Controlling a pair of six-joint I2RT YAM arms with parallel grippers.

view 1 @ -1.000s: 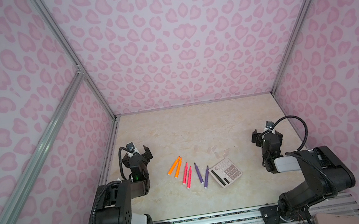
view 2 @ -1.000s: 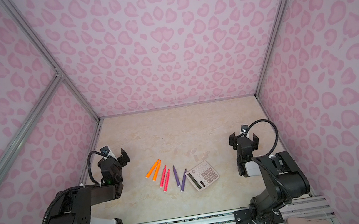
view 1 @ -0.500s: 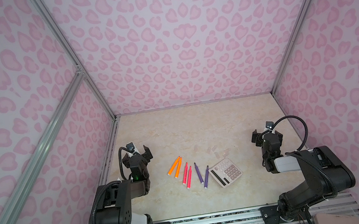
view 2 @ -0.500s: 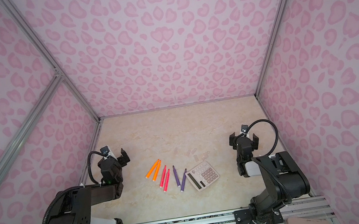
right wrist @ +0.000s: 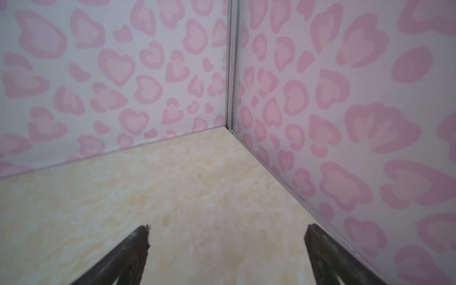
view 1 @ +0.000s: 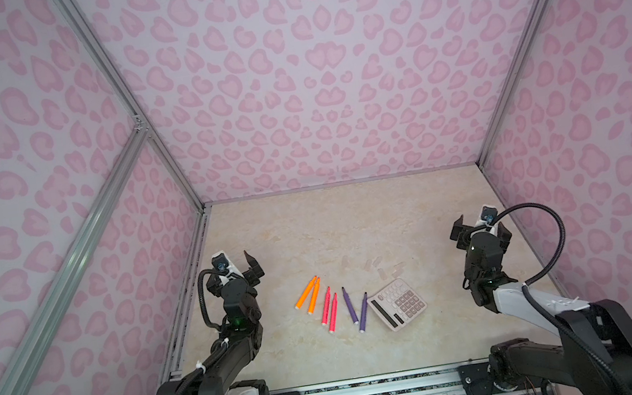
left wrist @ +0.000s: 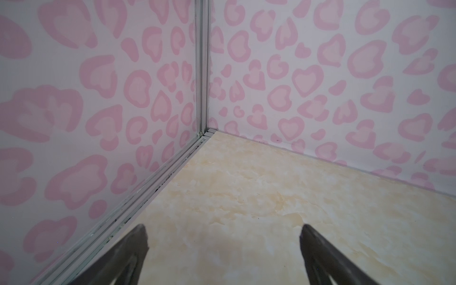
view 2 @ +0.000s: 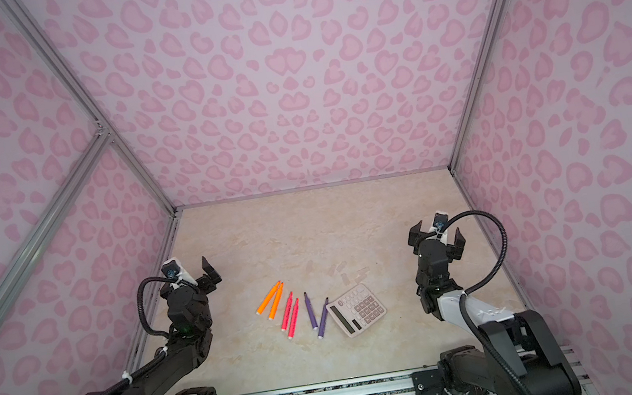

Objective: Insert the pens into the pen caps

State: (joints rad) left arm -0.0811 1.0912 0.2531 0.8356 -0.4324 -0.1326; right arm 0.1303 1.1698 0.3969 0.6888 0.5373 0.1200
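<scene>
I see the pens (view 1: 325,305) lying flat on the counter (view 1: 310,228), six in a row just left of the calculator (view 1: 399,307); purple pair nearest it, pink next, orange farthest; pen caps (view 1: 376,262) faint, just behind it, apart from pens; L gripper (view 1: 232,270) well left of it, fingers (left wrist: 140,237) spread, nothing held; R gripper (view 1: 480,226) well right of it, spread too, empty.

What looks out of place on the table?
A calculator lies askew beside the purple pens, the odd one out here. Faint clear pen caps lie scattered just beyond it, pointing different ways.
</scene>
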